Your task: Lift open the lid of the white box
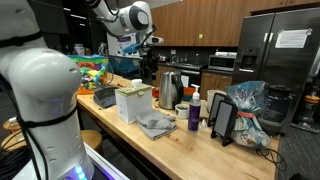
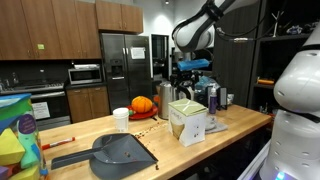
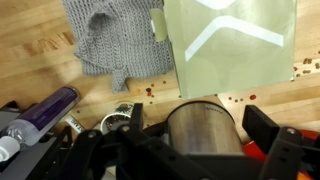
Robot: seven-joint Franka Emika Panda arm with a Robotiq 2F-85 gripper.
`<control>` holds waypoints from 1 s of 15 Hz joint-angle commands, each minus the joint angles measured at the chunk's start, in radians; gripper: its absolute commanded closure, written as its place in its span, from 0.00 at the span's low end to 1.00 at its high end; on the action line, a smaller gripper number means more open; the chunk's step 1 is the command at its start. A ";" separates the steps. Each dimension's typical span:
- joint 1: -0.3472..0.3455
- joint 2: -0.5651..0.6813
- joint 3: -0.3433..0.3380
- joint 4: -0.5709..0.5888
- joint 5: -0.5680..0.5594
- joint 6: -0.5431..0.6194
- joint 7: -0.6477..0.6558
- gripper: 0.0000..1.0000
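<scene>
The white box [image 1: 133, 101] stands upright on the wooden counter with its lid shut; it also shows in an exterior view [image 2: 187, 120]. In the wrist view its pale top [image 3: 230, 45] fills the upper right. My gripper [image 1: 147, 45] hangs high above the counter behind the box, also seen in an exterior view [image 2: 188, 68]. In the wrist view the gripper [image 3: 200, 122] is open and empty. A steel kettle [image 3: 205, 128] shows below, between the fingers. The gripper is apart from the box.
A grey cloth [image 3: 110, 40] lies beside the box, also in an exterior view [image 1: 155, 125]. A purple bottle [image 1: 194, 115], a steel kettle [image 1: 170, 90], a dark dustpan [image 2: 118, 152], a paper cup [image 2: 121, 119] and a small pumpkin [image 2: 143, 104] stand on the counter [image 1: 180, 150].
</scene>
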 commanded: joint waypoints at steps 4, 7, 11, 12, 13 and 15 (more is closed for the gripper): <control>0.004 -0.014 -0.083 -0.030 0.094 -0.019 -0.244 0.00; 0.012 -0.005 -0.117 -0.029 0.155 -0.044 -0.380 0.00; 0.011 -0.006 -0.139 -0.033 0.203 -0.074 -0.475 0.00; 0.013 -0.005 -0.143 -0.034 0.217 -0.080 -0.494 0.00; 0.015 -0.002 -0.146 -0.034 0.230 -0.082 -0.511 0.00; 0.019 0.008 -0.150 -0.029 0.262 -0.094 -0.539 0.00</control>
